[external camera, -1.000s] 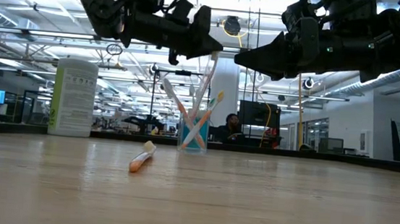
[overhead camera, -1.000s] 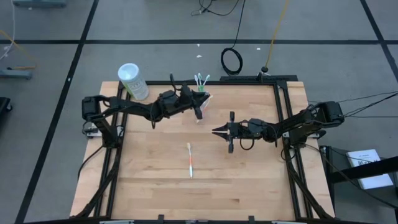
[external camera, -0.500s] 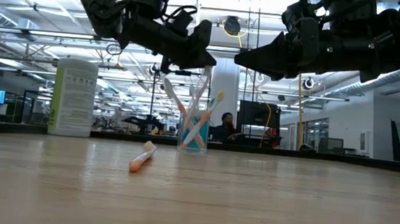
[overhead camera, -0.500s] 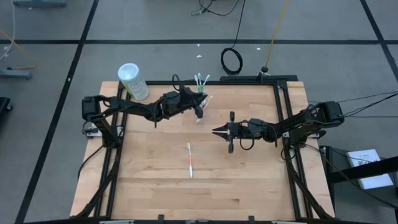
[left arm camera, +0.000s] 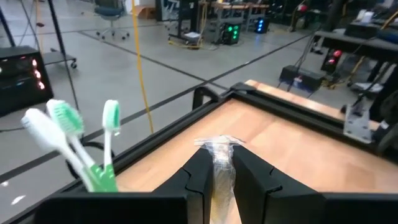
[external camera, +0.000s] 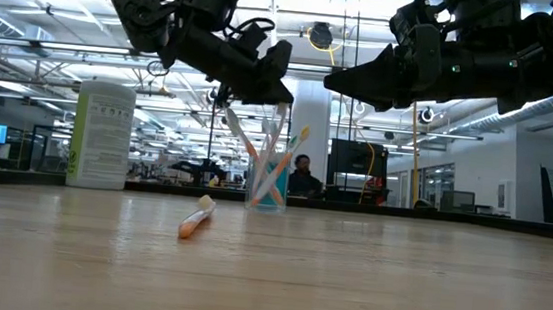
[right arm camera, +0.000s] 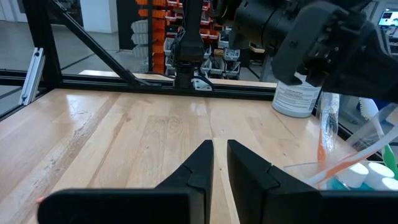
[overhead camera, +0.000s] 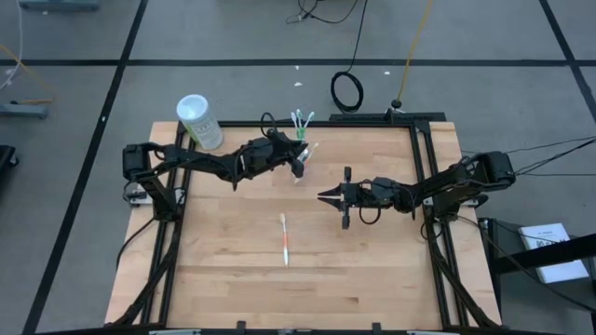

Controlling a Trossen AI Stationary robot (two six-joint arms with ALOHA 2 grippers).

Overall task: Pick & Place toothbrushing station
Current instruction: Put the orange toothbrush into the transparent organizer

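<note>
Nearest in the low view, left of centre, a slim toothbrush with an orange handle (external camera: pixel 196 217) lies flat on the pale wooden desk (external camera: pixel 366 283). From above it sits just below the middle of the frame, its long axis running almost top to bottom, bristle end up, well apart from both arms.

Next back, the right claw (overhead camera: pixel 331 196) hangs just right of frame centre, aimed toward the picture's left, its dark fingers nearly together and grasping nothing. It is the closer arm to the loose brush, which lies down and to the left of it, so a reach there looks the likelier job for this arm.

Farther back, the left claw (overhead camera: pixel 298 164) hovers at the upper middle of the overhead frame, clenched on a clear-wrapped toothbrush (left arm camera: pixel 221 163) whose long axis points steeply downward. The small clear plastic cup (external camera: pixel 268 188) stands just beyond and below it near the desk's far edge; the brush's lower end is already down in the cup. The cup already holds several thin white brushes, green-bristled (left arm camera: pixel 65 117) and orange-accented, fanned outward at a lean.

A tall white cylindrical canister (overhead camera: pixel 199 120) stands at the upper left corner
</note>
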